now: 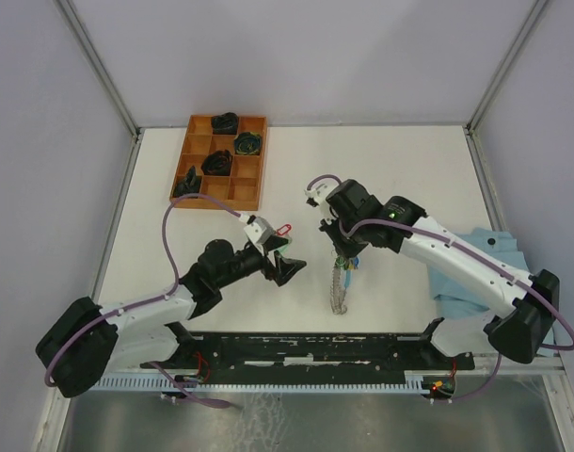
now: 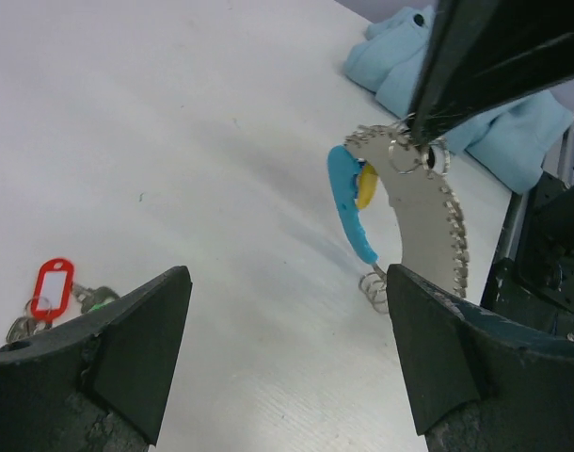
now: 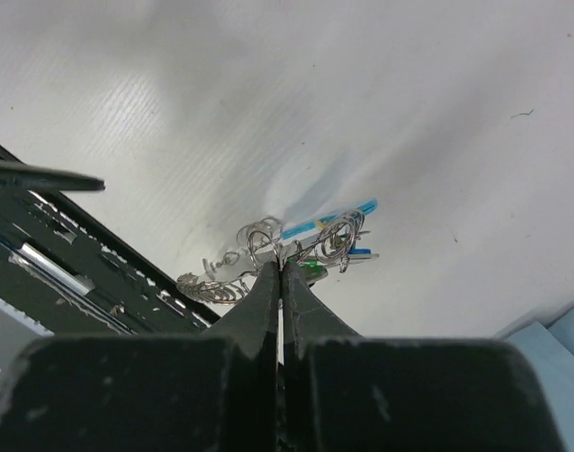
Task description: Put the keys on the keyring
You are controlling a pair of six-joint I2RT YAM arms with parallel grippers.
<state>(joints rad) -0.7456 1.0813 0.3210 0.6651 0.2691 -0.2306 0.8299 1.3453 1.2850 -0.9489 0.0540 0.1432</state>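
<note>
Right gripper (image 3: 280,271) is pinching fully closed on the keyring (image 2: 454,226). It's a floppy silver coiled-wire loop with a smooth light-blue sleeve (image 2: 346,200), hanging below the tips toward the white desk (image 2: 174,141). Left gripper (image 2: 287,281) is gaping wide and holding nothing, with red-tagged keys (image 2: 52,287) lying beside one finger.

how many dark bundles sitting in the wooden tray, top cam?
4, in the brown wooden compartment tray: one dark bundle at far middle, one greenish a row nearer on the right, one mid-tray, one near-left. Dividers could hide something smaller.
</note>
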